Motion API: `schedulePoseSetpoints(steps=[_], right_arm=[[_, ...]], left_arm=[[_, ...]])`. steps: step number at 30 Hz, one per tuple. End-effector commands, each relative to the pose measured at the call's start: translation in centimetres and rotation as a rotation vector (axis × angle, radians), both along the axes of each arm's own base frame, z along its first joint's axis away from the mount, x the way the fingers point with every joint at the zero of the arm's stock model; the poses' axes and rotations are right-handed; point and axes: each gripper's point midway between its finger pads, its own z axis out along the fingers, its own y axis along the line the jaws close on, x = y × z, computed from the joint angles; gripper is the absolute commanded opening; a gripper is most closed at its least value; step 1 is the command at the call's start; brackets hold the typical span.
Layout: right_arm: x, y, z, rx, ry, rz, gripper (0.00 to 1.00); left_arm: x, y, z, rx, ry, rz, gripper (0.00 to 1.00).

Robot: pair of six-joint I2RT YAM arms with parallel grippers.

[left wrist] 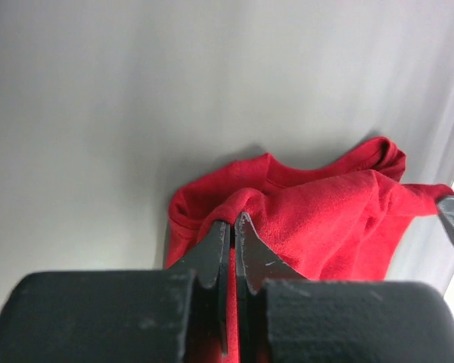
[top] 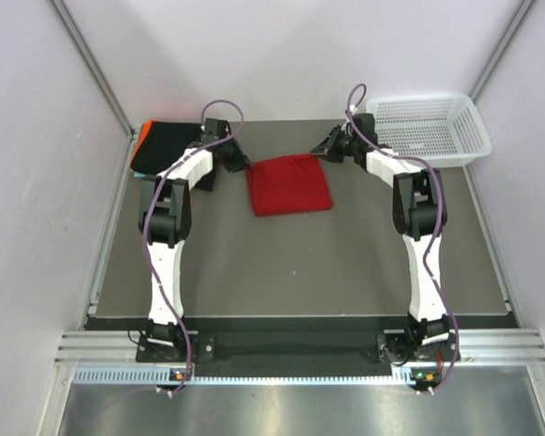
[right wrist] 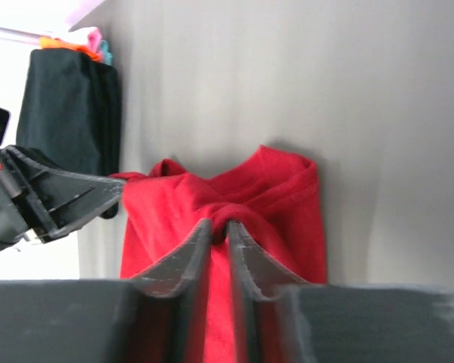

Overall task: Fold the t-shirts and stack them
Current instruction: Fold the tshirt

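A bright red t-shirt (top: 289,184) lies folded in a rough square at the far middle of the table. My left gripper (top: 242,164) is at its far left corner, shut on a pinch of the red cloth (left wrist: 325,219), as the left wrist view (left wrist: 233,221) shows. My right gripper (top: 326,151) is at the far right corner, also shut on a fold of the red shirt (right wrist: 280,197), seen in the right wrist view (right wrist: 219,224). A folded black t-shirt (top: 168,145) tops a stack at the far left, with an orange edge (right wrist: 76,47) and a light-blue edge (right wrist: 107,53) under it.
A white mesh basket (top: 427,132) stands at the far right corner. The grey table surface (top: 300,263) runs from the red shirt to the near edge. White walls close in the far side and both flanks.
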Motion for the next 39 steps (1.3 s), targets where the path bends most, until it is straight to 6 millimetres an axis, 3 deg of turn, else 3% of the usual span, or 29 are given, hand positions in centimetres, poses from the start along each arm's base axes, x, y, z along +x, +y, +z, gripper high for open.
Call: schedulePoseSetpoints(steps=[1,2,3,5,6,7,8,9,10,12,13,14,15,16,17,21,32,35,39], right_arm=[[2.4,0.4,4.2,0.039,-0.143,0.023,0.18],[3.0,0.2,5.3,0.018,-0.181,0.037,0.22],[2.5,0.0,4.6,-0.007,-0.138,0.045,0.25],[2.2,-0.7,5.5,-0.056,-0.17,0.071,0.37],[1.6,-1.4,5.3,-0.083,-0.145,0.071,0.4],[1.2,-1.8,6.9,-0.101,-0.168,0.071,0.45],[0.8,-2.3,7.1,-0.133,-0.18,0.082,0.46],[-0.2,-2.7,6.2,-0.154,-0.144,0.087,0.48],[-0.9,-2.9,7.4,-0.161,-0.156,0.092,0.49],[-3.0,-3.1,6.2,-0.181,-0.123,0.132,0.5],[-3.8,-3.2,7.1,-0.183,-0.136,0.141,0.5],[-5.3,-3.3,5.5,-0.192,-0.103,0.174,0.5],[-6.1,-3.3,5.3,-0.198,-0.098,0.192,0.5],[-6.8,-3.6,5.5,-0.206,-0.1,0.202,0.5],[-7.8,-3.9,4.2,-0.229,-0.081,0.224,0.5],[-10.2,-3.9,2.4,-0.243,-0.031,0.286,0.51],[-12.9,-4.2,-2.1,-0.289,0.043,0.342,0.5],[-13.8,-3.9,-2.9,-0.28,0.058,0.357,0.45],[-14.5,-3.6,-3.3,-0.27,0.055,0.352,0.38]], left_arm=[[3.4,1.2,3.9,0.001,-0.157,0.021,0.06],[3.7,2.0,4.3,0.023,-0.167,0.037,0.12],[3.7,2.5,5.2,0.038,-0.172,0.046,0.18],[3.6,3.4,6.5,0.092,-0.193,0.058,0.31],[3.3,3.5,8.3,0.104,-0.217,0.056,0.36],[2.5,3.5,8.5,0.13,-0.203,0.051,0.39],[1.9,3.0,8.8,0.163,-0.208,0.023,0.49],[0.9,2.9,9.6,0.182,-0.21,0.013,0.49],[0.0,2.5,9.7,0.185,-0.2,-0.008,0.49],[-3.0,0.7,9.1,0.16,-0.171,-0.081,0.48],[-4.0,0.2,8.8,0.154,-0.164,-0.104,0.48],[-5.3,-1.0,9.4,0.149,-0.175,-0.135,0.48],[-7.1,-1.2,7.4,0.158,-0.125,-0.156,0.48],[-8.1,-1.6,6.8,0.163,-0.112,-0.174,0.48],[-9.0,-2.6,6.4,0.165,-0.116,-0.2,0.48],[-12.6,-3.3,3.2,0.174,-0.024,-0.246,0.46],[-14.7,-1.4,-3.5,0.271,0.122,-0.223,0.38],[-14.7,-0.2,-4.5,0.327,0.148,-0.187,0.37],[-14.8,0.1,-4.4,0.345,0.155,-0.178,0.37]])
